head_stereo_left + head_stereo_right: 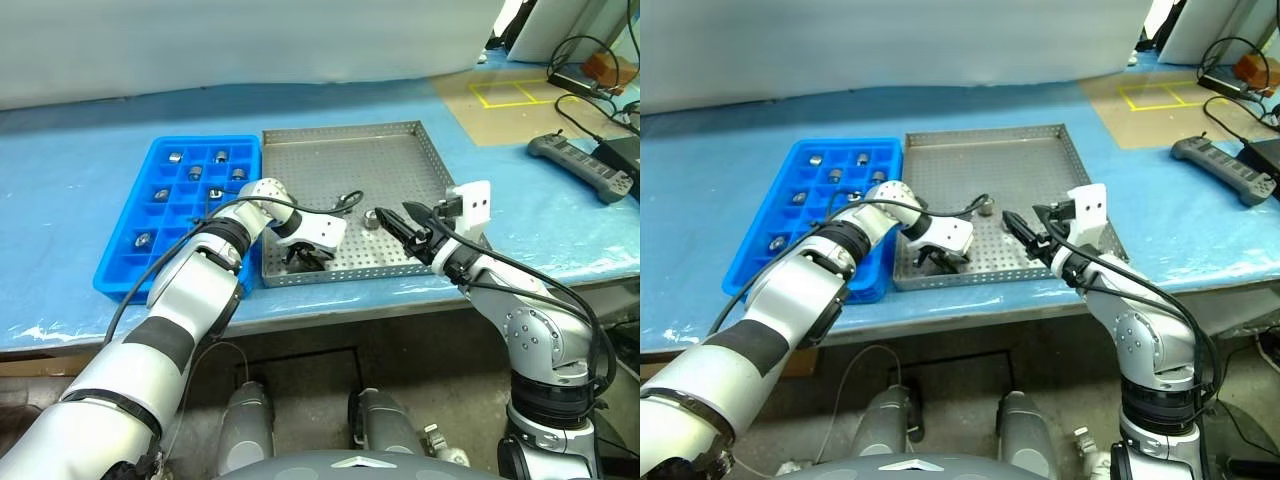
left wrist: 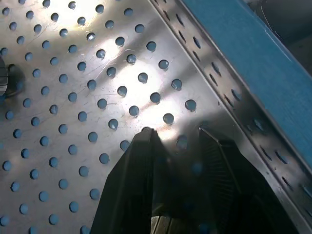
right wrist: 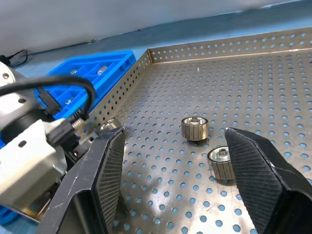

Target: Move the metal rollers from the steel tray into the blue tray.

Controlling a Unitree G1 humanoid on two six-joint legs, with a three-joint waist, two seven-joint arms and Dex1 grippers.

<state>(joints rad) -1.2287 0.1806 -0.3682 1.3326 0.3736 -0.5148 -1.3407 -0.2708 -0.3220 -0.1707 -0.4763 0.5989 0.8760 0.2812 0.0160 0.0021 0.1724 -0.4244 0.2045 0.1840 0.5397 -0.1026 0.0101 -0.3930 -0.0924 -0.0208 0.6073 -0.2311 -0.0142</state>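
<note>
The steel tray (image 1: 340, 160) lies mid-table with the blue tray (image 1: 115, 278) touching its left side. Two metal rollers (image 3: 195, 128) (image 3: 220, 163) stand on the steel tray's floor, and one of them (image 1: 371, 218) is just ahead of my right gripper (image 1: 395, 218). That gripper hovers level over the tray's front right, open and empty. My left gripper (image 1: 300, 258) points down into the tray's front left corner. Its fingers (image 2: 146, 146) stand a narrow gap apart with a metal roller between them. Several rollers (image 1: 220, 156) sit in the blue tray's compartments.
The table's front edge runs just below both trays. A grey handheld controller (image 1: 580, 165) and cables lie at the far right. A cardboard sheet with yellow tape marks (image 1: 510, 95) is at the back right. A black cable (image 1: 345, 200) loops over the steel tray.
</note>
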